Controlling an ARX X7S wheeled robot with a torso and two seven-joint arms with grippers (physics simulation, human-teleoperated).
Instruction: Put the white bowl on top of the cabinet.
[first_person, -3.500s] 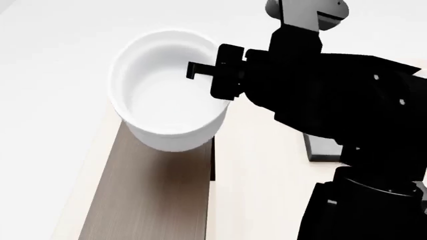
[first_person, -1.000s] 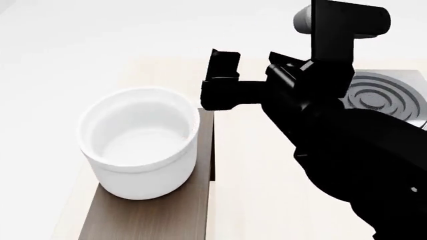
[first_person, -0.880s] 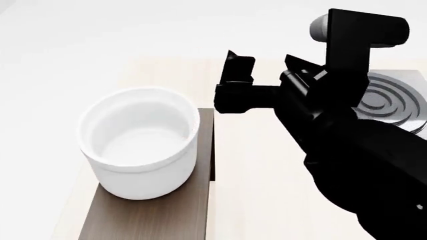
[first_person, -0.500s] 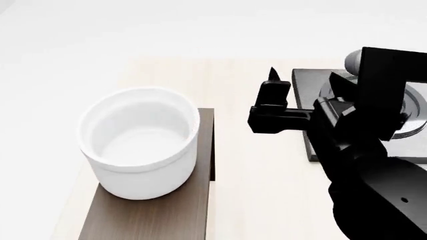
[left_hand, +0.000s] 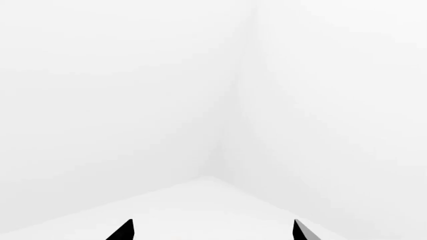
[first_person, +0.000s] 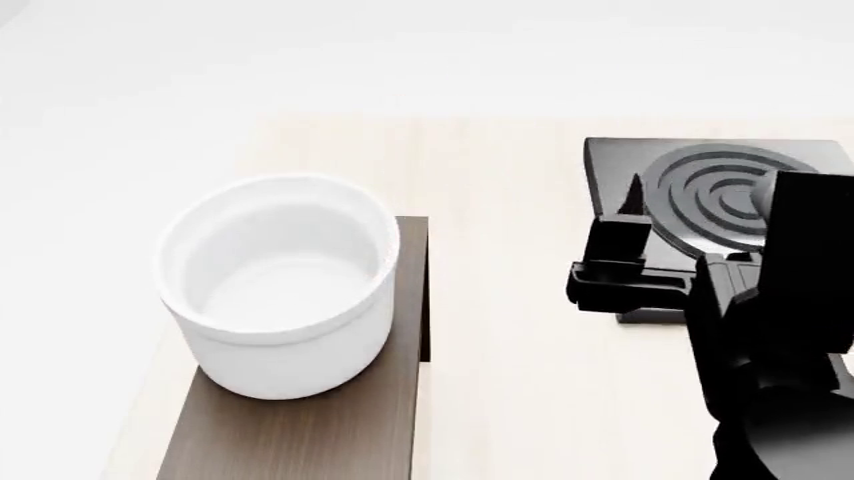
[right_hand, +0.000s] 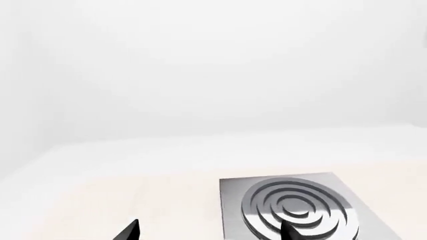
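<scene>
The white bowl (first_person: 280, 285) stands upright on the far end of the cabinet (first_person: 307, 435), on its grey-brown wood-grain top, with nothing holding it. My right gripper (first_person: 627, 215) hangs well to the bowl's right, over the near edge of the stove plate. In the right wrist view the right gripper (right_hand: 208, 231) is open, its two dark fingertips (right_hand: 130, 231) wide apart and nothing between them. The left gripper (left_hand: 212, 231) is also open and empty, facing only white walls; it does not show in the head view.
A square grey stove plate (first_person: 714, 185) with concentric rings lies on the light wooden table (first_person: 494, 200) at the right, also seen in the right wrist view as the stove plate (right_hand: 293, 205). The cabinet's dark side (first_person: 424, 300) faces the right arm.
The right gripper, earlier at the bowl's rim, has let go and drawn back to the right and down over the stove plate. The bowl has come down to stand upright on the cabinet.
</scene>
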